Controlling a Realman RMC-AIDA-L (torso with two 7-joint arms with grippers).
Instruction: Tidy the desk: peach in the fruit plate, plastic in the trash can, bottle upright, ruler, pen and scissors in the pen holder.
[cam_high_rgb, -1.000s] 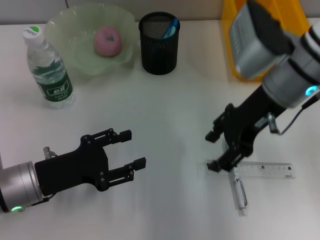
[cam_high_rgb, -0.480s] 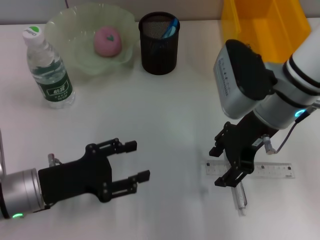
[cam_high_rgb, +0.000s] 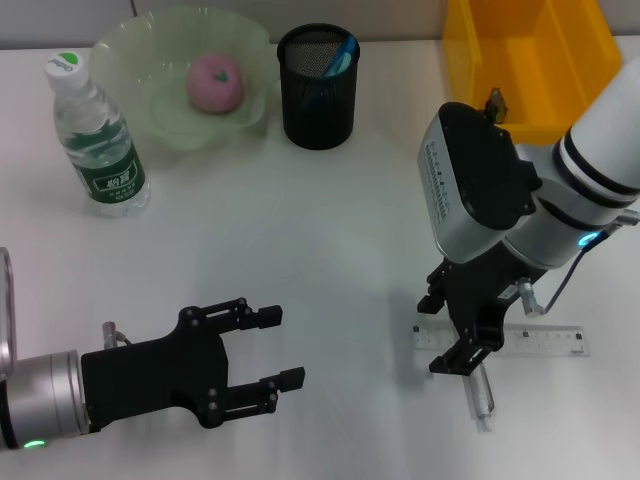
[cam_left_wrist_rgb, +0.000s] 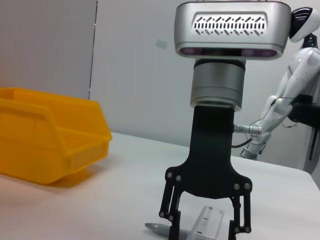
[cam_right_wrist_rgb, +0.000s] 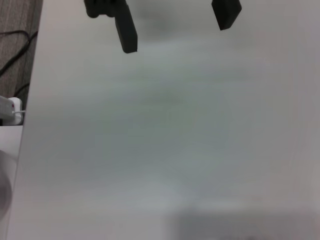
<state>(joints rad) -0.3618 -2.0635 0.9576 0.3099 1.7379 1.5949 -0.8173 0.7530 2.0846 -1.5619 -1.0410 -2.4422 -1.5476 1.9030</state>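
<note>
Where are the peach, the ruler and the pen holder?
peach (cam_high_rgb: 216, 81): head view, middle of the fruit.
ruler (cam_high_rgb: 545, 340): head view, its bare right part.
pen holder (cam_high_rgb: 318, 100): head view, mesh wall.

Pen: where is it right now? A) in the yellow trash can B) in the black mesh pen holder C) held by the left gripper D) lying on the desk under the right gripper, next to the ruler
D: the pen lies flat on the desk beside the ruler, with the open right gripper just above them.
</note>
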